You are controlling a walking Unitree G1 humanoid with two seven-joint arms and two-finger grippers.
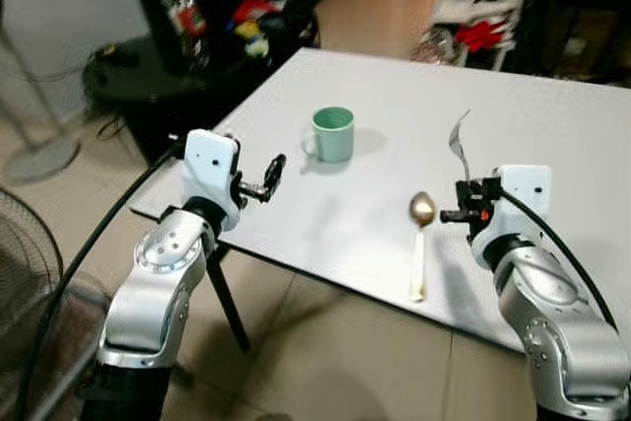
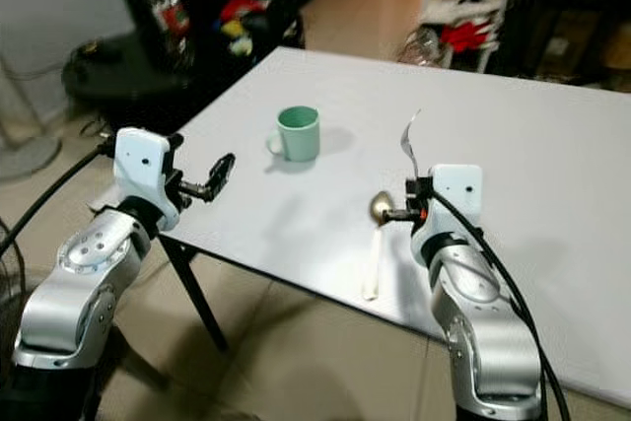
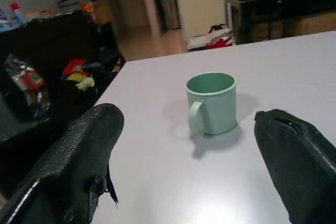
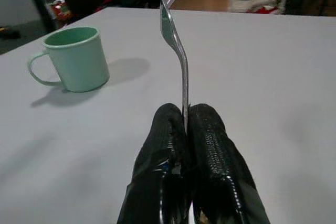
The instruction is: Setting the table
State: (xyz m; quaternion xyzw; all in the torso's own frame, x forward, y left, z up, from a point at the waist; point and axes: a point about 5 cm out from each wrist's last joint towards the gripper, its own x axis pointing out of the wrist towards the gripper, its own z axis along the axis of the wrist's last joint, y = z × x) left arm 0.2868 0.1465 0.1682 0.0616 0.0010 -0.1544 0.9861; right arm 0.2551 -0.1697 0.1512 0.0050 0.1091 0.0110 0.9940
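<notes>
A mint green mug [image 1: 333, 133] stands upright near the middle of the white table [image 1: 552, 125], handle to my left. A spoon [image 1: 420, 244] with a brass bowl and pale handle lies near the table's front edge. My right gripper [image 1: 463, 202] is shut on a silver fork [image 4: 178, 40], holding it upright by the handle just right of the spoon, tines up. My left gripper [image 1: 270, 179] hovers open over the table's front left part, short of the mug [image 3: 211, 102], nothing between its fingers [image 3: 79, 156].
A dark cabinet with colourful clutter [image 1: 232, 22] stands behind the table's left corner. A fan [image 1: 39, 155] is on the floor at far left. Black table legs [image 1: 229, 308] show below the front edge. Shelving with red items [image 1: 483, 32] sits at the back.
</notes>
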